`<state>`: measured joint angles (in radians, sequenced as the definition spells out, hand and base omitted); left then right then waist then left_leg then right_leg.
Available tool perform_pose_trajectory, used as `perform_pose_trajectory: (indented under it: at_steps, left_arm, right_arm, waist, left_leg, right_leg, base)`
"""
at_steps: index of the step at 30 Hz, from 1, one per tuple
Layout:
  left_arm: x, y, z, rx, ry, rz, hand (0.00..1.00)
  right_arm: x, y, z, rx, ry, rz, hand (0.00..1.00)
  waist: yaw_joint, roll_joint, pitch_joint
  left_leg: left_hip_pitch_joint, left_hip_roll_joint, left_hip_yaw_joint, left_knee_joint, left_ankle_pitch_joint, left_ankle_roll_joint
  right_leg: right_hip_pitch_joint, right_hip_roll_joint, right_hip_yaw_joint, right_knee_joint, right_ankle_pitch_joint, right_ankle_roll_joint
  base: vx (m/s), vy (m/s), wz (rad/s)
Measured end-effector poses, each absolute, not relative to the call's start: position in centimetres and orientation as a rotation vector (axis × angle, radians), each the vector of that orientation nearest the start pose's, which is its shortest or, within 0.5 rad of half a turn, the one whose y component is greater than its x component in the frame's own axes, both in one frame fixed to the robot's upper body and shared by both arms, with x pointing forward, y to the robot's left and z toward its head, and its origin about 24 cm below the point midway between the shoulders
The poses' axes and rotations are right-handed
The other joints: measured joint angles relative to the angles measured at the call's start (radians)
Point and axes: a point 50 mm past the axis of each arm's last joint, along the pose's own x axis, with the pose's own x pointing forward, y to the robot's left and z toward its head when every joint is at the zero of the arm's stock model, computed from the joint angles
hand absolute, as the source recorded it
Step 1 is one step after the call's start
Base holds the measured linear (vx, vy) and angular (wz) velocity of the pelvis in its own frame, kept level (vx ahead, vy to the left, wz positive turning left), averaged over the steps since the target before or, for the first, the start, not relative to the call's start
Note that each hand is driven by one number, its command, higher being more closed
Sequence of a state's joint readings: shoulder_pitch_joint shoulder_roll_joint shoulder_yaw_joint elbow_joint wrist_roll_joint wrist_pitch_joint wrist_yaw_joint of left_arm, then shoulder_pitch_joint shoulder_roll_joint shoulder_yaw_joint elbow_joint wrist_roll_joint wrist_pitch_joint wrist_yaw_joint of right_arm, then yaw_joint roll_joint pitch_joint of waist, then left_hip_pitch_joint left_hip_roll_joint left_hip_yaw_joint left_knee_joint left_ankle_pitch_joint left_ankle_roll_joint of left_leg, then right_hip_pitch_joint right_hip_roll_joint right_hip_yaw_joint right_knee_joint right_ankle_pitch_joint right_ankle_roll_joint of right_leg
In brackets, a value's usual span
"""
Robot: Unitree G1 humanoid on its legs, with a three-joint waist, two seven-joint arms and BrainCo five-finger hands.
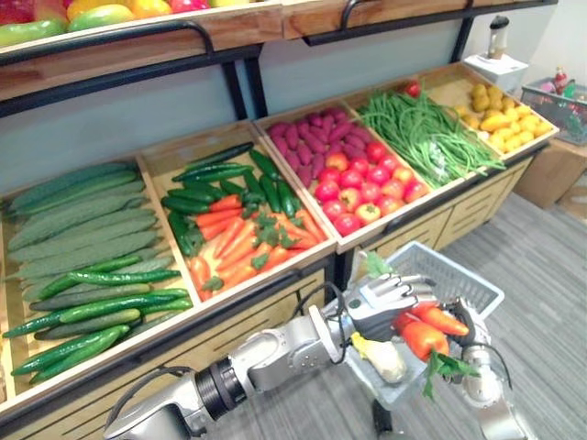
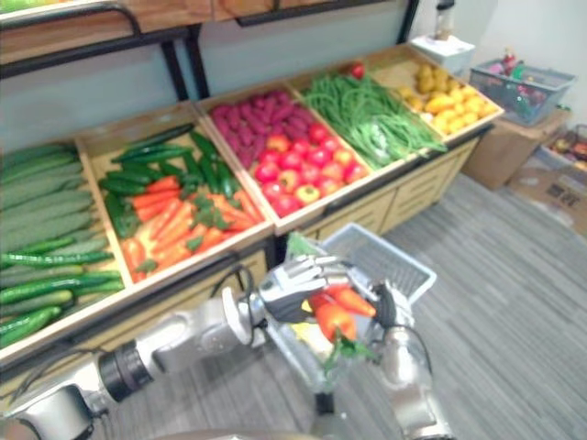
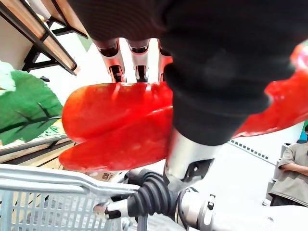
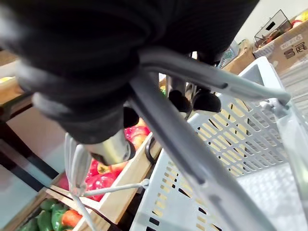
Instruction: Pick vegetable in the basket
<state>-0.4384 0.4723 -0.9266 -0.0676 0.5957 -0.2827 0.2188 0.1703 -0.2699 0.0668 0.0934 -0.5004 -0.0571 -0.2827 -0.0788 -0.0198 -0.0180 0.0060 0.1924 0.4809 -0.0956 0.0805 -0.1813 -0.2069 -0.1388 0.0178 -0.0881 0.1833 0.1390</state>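
Left hand: fingers and thumb mostly open round two glossy, tapered orange-red carrots, with leafy green tops hanging at 6 o'clock. The carrots are over the near end of the white slotted plastic basket, at 5 o'clock from the wooden crate. Right hand: fingers wrapped round the smooth grey handle.

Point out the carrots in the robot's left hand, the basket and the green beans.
carrots (image 1: 444,322), left eye view, orange body of upper one.
basket (image 1: 459,278), left eye view, far mesh wall.
green beans (image 1: 422,133), left eye view, middle of heap.
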Motion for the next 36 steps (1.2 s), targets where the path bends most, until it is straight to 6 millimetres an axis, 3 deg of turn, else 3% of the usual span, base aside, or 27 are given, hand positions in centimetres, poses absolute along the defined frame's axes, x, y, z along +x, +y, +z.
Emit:
perform_pose_trajectory:
  at_steps: [6, 11, 26, 30, 31, 36]
  left_arm:
    - [22.0, 1.7, 8.5, 0.935, -0.835, -0.836, 1.0]
    - [24.1, 2.6, 6.7, 1.02, -0.732, -0.768, 1.0]
    - [27.1, 5.1, 3.6, 1.221, -0.607, -0.625, 1.0]
    - [28.7, 7.5, 2.7, 1.267, -0.48, -0.513, 1.0]
    - [28.9, 7.8, 2.6, 1.289, -0.472, -0.5, 0.0]
    - [29.0, 8.2, 2.3, 1.305, -0.446, -0.487, 0.0]
  right_arm:
    - [20.5, -19.8, 2.4, -0.726, -0.017, -0.138, 1.0]
    - [20.4, -19.3, 3.6, -0.674, -0.074, -0.137, 1.0]
    - [19.8, -19.3, 3.7, -0.635, -0.072, -0.14, 1.0]
    - [19.7, -19.0, 4.3, -0.604, -0.097, -0.14, 1.0]
    - [19.6, -19.0, 4.5, -0.592, -0.103, -0.142, 1.0]
    - [19.6, -19.0, 4.7, -0.588, -0.113, -0.145, 1.0]
  waist:
    - [-0.001, 0.024, -0.015]
    - [-0.002, 0.029, -0.018]
    - [-0.011, 0.024, -0.015]
    - [-0.024, 0.023, -0.012]
    - [-0.025, 0.023, -0.011]
    - [-0.025, 0.021, 0.005]
  left_leg:
    - [0.003, 0.012, 0.009, 0.0, -0.007, -0.008]
    - [0.007, 0.012, 0.015, 0.0, -0.012, -0.01]
    - [0.015, 0.007, 0.028, 0.0, -0.028, -0.011]
    - [0.015, 0.007, 0.028, 0.0, -0.03, -0.013]
    - [0.015, 0.007, 0.028, 0.0, -0.03, -0.014]
    - [0.015, 0.007, 0.027, 0.0, -0.031, -0.014]
  right_leg:
    - [0.0, 0.015, 0.004, -0.006, -0.003, -0.005]
    - [0.002, 0.016, 0.009, -0.012, 0.0, 0.0]
    - [0.003, 0.012, 0.022, -0.016, 0.002, -0.006]
    - [0.003, 0.012, 0.022, -0.016, 0.002, -0.008]
    - [0.003, 0.012, 0.022, -0.016, 0.001, -0.008]
    - [0.002, 0.011, 0.022, -0.016, -0.003, -0.012]
  base:
    - [0.04, 0.01, -0.07]
    - [0.03, 0.021, -0.03]
    - [0.02, 0.015, -0.03]
    - [0.0, 0.0, 0.0]
    - [0.0, 0.0, 0.0]
    - [0.0, 0.0, 0.0]
